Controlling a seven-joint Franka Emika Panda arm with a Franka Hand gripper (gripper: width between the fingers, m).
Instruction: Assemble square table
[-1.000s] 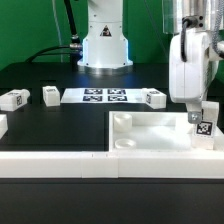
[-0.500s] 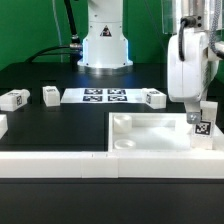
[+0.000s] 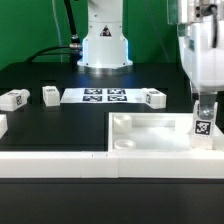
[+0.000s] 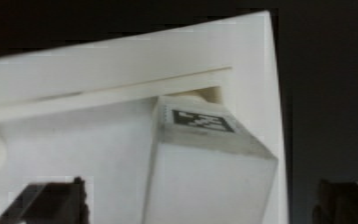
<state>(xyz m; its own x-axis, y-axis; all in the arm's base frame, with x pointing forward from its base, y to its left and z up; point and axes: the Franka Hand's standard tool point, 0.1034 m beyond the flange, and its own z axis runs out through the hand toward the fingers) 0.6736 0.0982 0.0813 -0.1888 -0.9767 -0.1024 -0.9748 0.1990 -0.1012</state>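
The white square tabletop (image 3: 150, 135) lies rim up at the front right of the exterior view. One white tagged leg (image 3: 203, 128) stands upright in its right corner. My gripper (image 3: 203, 107) hangs straight above that leg, fingers pointing down around its top. In the wrist view the leg (image 4: 211, 160) stands between my two dark fingertips (image 4: 51, 200), with a gap on each side, so my gripper (image 4: 197, 205) is open. The tabletop's rim and inner corner (image 4: 87, 100) show behind the leg.
Two loose legs (image 3: 13, 98) (image 3: 50, 95) lie at the back left, and another (image 3: 154, 97) lies right of the marker board (image 3: 105, 96). A further white part (image 3: 2, 125) sits at the left edge. The long white border wall (image 3: 60, 163) runs along the front. The robot base (image 3: 105, 45) stands behind.
My hand has shifted toward the exterior view's right and turned, so it shows narrower. The leg stays upright in the tabletop's corner.
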